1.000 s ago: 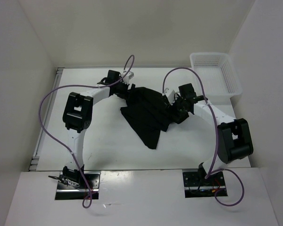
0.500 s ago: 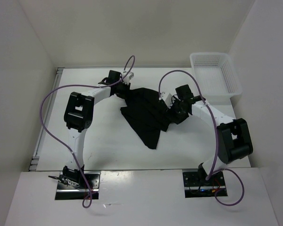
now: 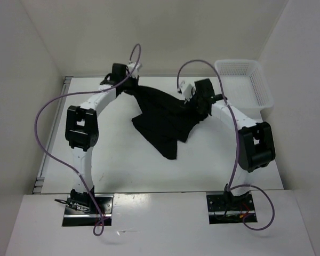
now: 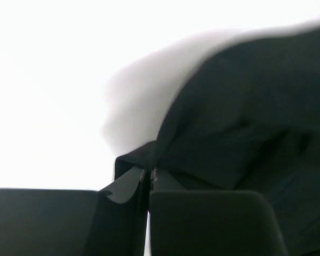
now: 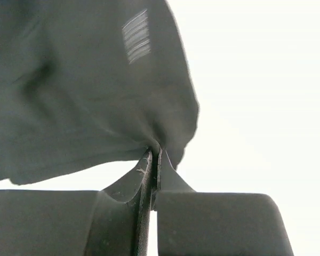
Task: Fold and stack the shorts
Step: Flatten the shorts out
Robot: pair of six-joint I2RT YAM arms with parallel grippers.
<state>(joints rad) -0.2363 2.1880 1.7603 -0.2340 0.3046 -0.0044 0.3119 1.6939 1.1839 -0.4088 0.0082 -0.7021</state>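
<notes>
Pinching the shorts (image 3: 162, 120) at two far corners, our left claw (image 4: 149, 172) and right claw (image 5: 154, 153) are each clamped on cloth. We judge the held edge runs left to right between them, with the loose leg trailing nearward over the bench (image 3: 112, 160).

The top view is rather dim, evenly lit and blurred at the moving arms, with faint soft shadows on the flat white table (image 3: 117, 160). Both wrist views overexpose it to blank white around the matte black cloth shorts (image 4: 256, 106), with a blurred grey shadow toward eleven o'clock in the left one. The left gripper's black fingers (image 4: 208, 224) and the right gripper's black fingers (image 5: 218, 224) blur at six o'clock.
</notes>
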